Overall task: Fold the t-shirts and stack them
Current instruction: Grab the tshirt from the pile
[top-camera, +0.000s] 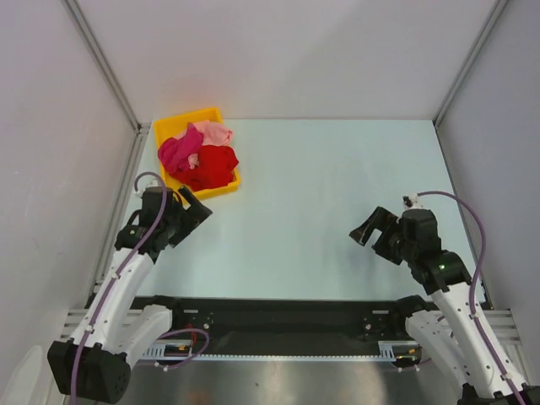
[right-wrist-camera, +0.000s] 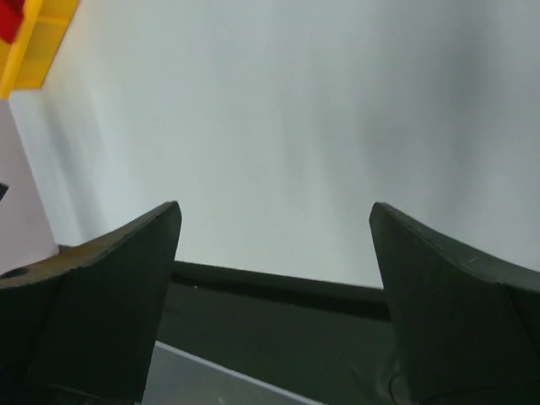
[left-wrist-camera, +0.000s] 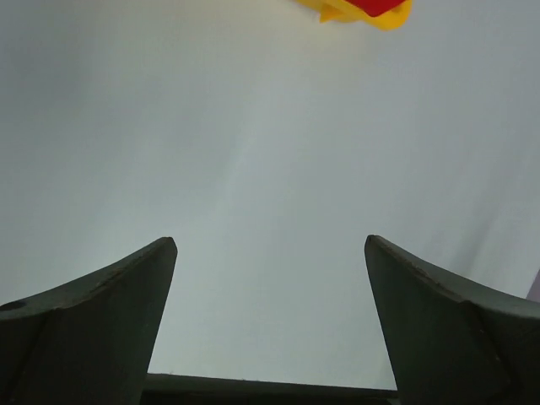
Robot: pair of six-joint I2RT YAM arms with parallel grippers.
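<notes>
Left gripper and right gripper both spread wide, empty. I see three shirts heaped in bin.

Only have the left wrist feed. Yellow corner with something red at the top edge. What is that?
Observer: A yellow bin at the far left of the table. It holds three bunched, unfolded shirts: magenta shirt, red shirt, pink shirt.
Operator: Right arm?
Observer: The right gripper is open and empty, over the near right side of the table, well away from the bin.
</notes>
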